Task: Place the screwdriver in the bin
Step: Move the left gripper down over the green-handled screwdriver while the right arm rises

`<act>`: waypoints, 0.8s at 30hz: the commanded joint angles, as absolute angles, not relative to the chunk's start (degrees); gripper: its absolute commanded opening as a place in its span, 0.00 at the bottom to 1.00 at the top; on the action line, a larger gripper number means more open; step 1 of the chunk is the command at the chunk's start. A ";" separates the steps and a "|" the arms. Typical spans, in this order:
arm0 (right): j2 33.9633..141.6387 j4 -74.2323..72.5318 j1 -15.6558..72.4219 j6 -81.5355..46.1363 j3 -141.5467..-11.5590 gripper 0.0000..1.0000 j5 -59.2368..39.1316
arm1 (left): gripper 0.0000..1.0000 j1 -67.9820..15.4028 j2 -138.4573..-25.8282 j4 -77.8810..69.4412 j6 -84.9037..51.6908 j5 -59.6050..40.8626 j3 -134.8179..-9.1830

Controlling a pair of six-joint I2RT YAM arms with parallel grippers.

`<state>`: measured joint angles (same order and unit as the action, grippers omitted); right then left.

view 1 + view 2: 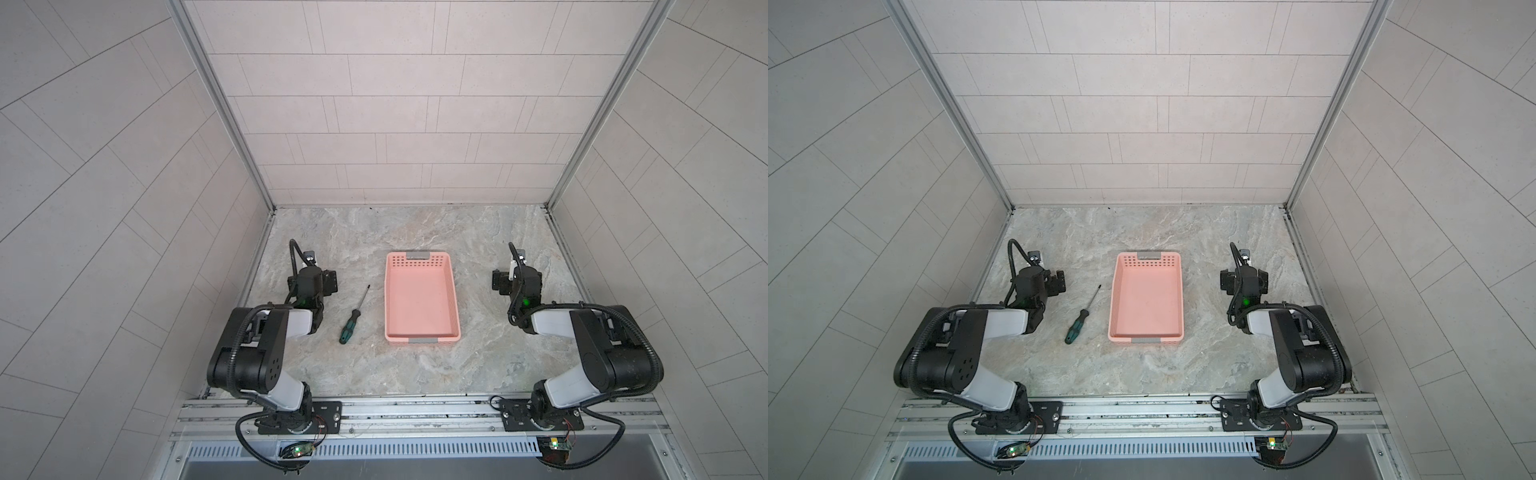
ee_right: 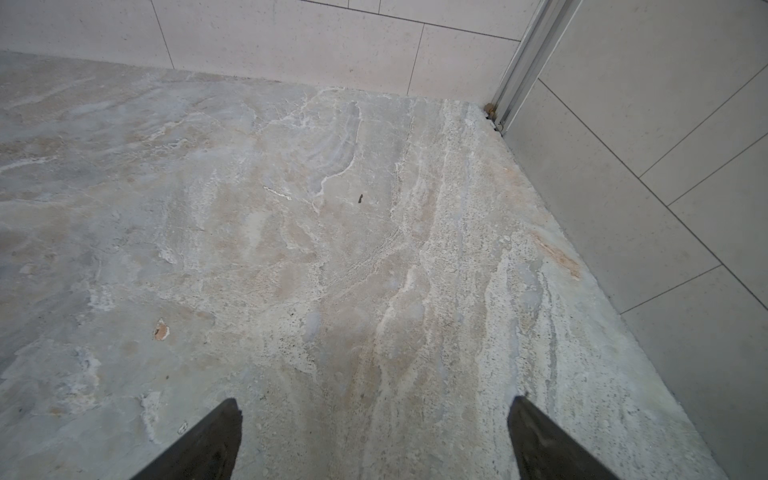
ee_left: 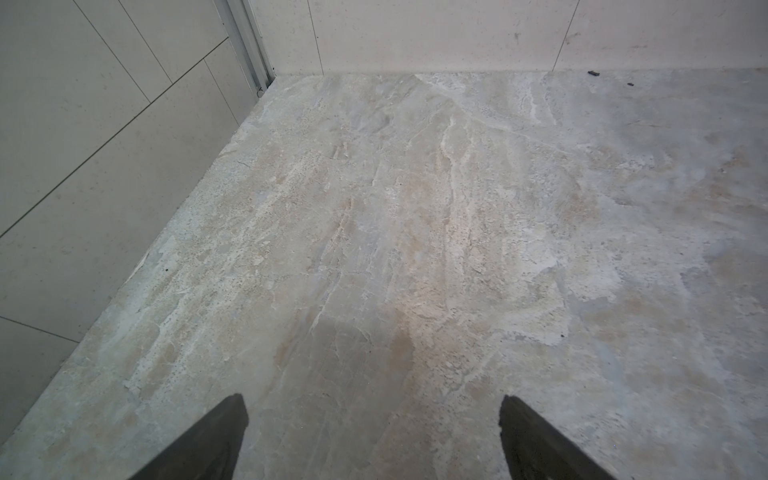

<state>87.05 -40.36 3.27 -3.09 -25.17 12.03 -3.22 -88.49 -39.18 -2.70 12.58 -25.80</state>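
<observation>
Pre-grasp stage: screwdriver [image 1: 354, 314] lies flat on the tabletop [image 1: 374, 365], bin [image 1: 420, 297] is empty.
Left gripper [image 3: 373, 419] is spread wide, holding nothing, over bare tabletop. Right gripper [image 2: 376, 419] is the same, at right of frame. In both top views the screwdriver sits between the left gripper and the bin, handle toward the bottom of frame; neither wrist view shows it. Likely next: the left arm shifts toward the bin, squares its jaws across the handle and descends.
</observation>
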 commanded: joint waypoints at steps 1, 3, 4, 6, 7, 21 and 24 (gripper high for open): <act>86.58 -40.64 3.47 -3.11 -25.22 1.00 12.66 | 1.00 -2.94 -87.99 -40.18 -2.25 12.17 -26.55; 86.57 -40.62 3.51 -3.09 -25.26 1.00 12.66 | 1.00 -2.99 -87.89 -40.28 -2.21 12.21 -26.46; 86.59 -40.61 3.50 -3.10 -25.23 1.00 12.70 | 1.00 -3.08 -87.81 -40.25 -2.31 12.21 -26.37; 86.60 -40.65 3.46 -3.15 -25.22 1.00 12.66 | 1.00 -2.90 -88.04 -40.19 -2.32 12.37 -26.53; 86.58 -40.61 3.50 -3.13 -25.26 1.00 12.66 | 1.00 -2.87 -88.12 -40.06 -2.37 12.26 -26.62; 86.37 -40.92 3.29 -3.26 -24.98 1.00 12.23 | 1.00 -3.08 -74.18 -10.94 -7.15 13.16 -38.22; 81.63 -30.53 3.31 -3.25 -28.59 1.00 12.95 | 1.00 -3.08 -67.08 1.83 -11.15 11.00 -43.27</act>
<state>86.21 -38.15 3.27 -3.11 -25.61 12.01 -3.25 -71.66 -12.14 -6.74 12.34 -39.44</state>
